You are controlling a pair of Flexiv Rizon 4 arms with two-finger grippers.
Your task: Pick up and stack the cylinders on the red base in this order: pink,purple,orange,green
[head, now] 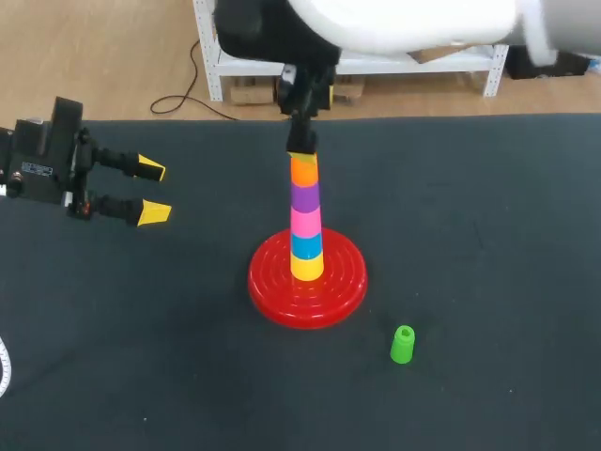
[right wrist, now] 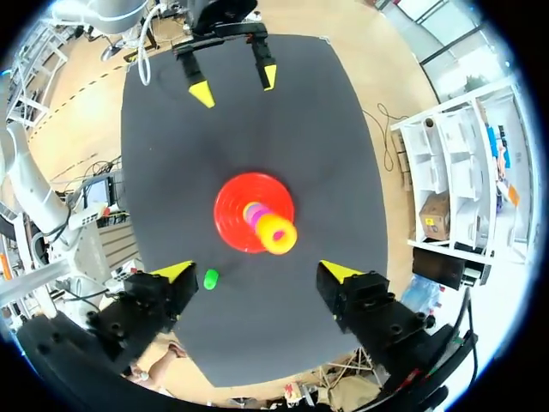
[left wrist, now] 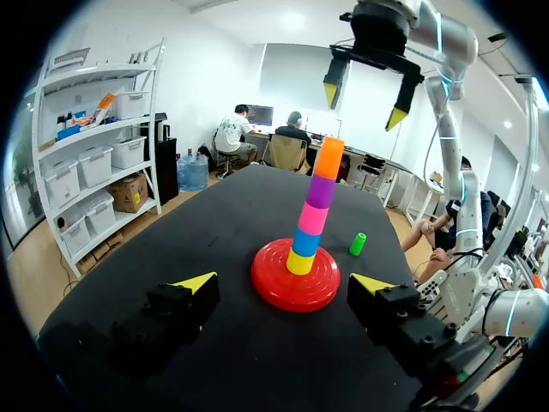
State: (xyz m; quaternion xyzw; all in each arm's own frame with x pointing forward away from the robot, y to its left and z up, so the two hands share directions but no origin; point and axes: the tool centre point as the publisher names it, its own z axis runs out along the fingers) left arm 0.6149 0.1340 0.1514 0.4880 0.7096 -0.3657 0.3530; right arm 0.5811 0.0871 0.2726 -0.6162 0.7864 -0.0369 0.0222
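- The dark worktop (head: 488, 235) runs out of the head view on the left, right and near sides, so its full extent is not shown.
- The right arm (head: 404, 23) is a white bulk that covers most of its own claw from above. Only a dark wrist and one yellow tip show there.
- The right claw (left wrist: 366, 99) hangs directly over the stack. Its fingers are spread and point down well above the stack's top, clear of it and pinching nothing.
- The left claw (head: 152, 192) sits low and well to one side of the stack, fingers spread wide and empty, pointing toward it.
- The red base (head: 272, 291) lies flat on the worktop under the right claw and ahead of the left claw. Its centre is hidden by the stack.
- The base carries five pieces, from the bottom: a yellow cylinder (head: 306, 267), a blue cylinder (head: 306, 245), the pink cylinder (head: 305, 222), the purple cylinder (head: 304, 196) and the orange cylinder (head: 303, 171), which is nearest the right claw.
- From the right wrist, the orange top masks most of the pieces beneath it.
- The green cylinder (head: 403, 345) stands upright on the worktop, apart from the base. It is well below and to the side of the right claw, and beyond the base from the left claw.
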